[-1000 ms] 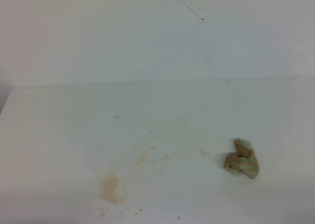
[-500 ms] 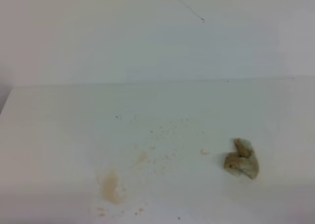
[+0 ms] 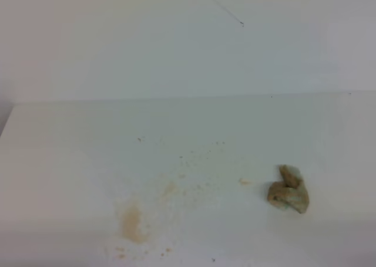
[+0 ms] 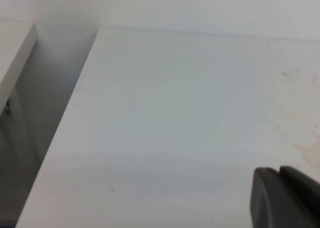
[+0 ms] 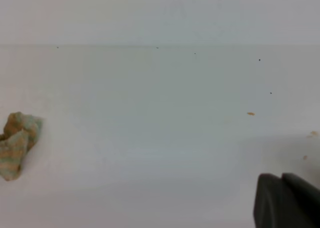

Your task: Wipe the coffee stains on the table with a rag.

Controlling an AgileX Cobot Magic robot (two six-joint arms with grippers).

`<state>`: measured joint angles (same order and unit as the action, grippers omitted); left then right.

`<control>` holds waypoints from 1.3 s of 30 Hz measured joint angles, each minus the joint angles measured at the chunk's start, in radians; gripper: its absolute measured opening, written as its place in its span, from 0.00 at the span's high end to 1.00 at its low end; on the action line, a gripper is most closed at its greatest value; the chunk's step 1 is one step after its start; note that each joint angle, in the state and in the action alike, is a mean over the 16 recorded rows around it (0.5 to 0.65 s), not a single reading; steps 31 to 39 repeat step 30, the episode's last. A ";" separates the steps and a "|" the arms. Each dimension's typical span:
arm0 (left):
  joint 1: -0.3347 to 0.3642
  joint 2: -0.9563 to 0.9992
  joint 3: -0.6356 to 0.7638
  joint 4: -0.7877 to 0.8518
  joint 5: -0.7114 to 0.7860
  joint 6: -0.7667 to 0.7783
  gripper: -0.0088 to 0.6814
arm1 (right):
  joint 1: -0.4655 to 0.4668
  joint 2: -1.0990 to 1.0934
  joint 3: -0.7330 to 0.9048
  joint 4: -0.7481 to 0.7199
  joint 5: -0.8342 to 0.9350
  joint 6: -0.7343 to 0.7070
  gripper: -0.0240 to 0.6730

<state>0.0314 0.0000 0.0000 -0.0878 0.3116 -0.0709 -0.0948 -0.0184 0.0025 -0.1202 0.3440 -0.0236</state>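
Rag [image 3: 288, 189], a soft, light crumpled wad, lies alone right of the coffee stains [image 3: 134, 223] on the bench [image 3: 70, 161]; pinch its raised top fold. Right end effector [image 5: 286, 200] pressed together, empty; left end effector [image 4: 285, 198]: pressed together, empty.

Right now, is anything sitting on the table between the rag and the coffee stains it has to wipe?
Nothing visible does. The rag lies alone on the table, to the right of the coffee stains. Between them the high view shows only bare white surface with faint tan specks, part of the mess itself.
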 joint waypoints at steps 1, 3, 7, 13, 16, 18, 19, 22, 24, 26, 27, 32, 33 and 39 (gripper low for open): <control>0.000 0.000 0.000 0.000 0.000 0.000 0.99 | 0.000 0.000 0.000 0.000 0.000 0.000 0.95; 0.000 0.000 0.000 0.000 0.000 0.000 0.99 | 0.000 0.000 0.000 0.000 0.000 0.000 0.95; 0.000 0.000 0.000 0.000 0.000 0.000 0.99 | 0.000 0.000 0.000 0.000 0.000 0.000 0.95; 0.000 0.000 0.000 0.000 0.000 0.000 0.99 | 0.000 0.000 0.000 0.000 0.000 0.000 0.95; 0.000 0.000 0.000 0.000 0.000 0.000 0.99 | 0.000 0.000 0.000 0.000 0.000 0.000 0.95; 0.000 0.000 0.000 0.000 0.000 0.000 0.99 | 0.000 0.000 0.000 0.000 0.000 0.000 0.95; 0.000 0.000 0.000 0.000 0.000 0.000 0.99 | 0.000 0.000 0.000 -0.001 0.000 0.000 0.95; 0.000 0.000 0.000 0.000 0.000 0.000 0.99 | 0.000 0.001 0.000 -0.001 0.000 0.000 0.95; 0.000 0.000 0.000 0.000 0.000 0.000 0.99 | 0.000 0.001 0.000 -0.001 0.000 0.000 0.95; 0.000 0.000 0.000 0.000 0.000 0.000 0.99 | 0.000 0.001 0.000 -0.001 0.000 0.000 0.95; 0.000 0.000 0.000 0.000 0.000 0.000 0.99 | 0.000 0.001 0.000 -0.001 0.000 0.000 0.95; 0.000 0.000 0.000 0.000 0.000 0.000 0.99 | 0.000 0.001 0.000 -0.001 0.000 0.000 0.95; 0.000 0.000 0.000 0.000 0.000 0.000 0.99 | 0.000 0.001 0.000 -0.001 0.000 0.000 0.95; 0.000 0.000 0.000 0.000 0.000 0.000 0.99 | 0.000 0.001 0.000 -0.001 0.000 0.000 0.95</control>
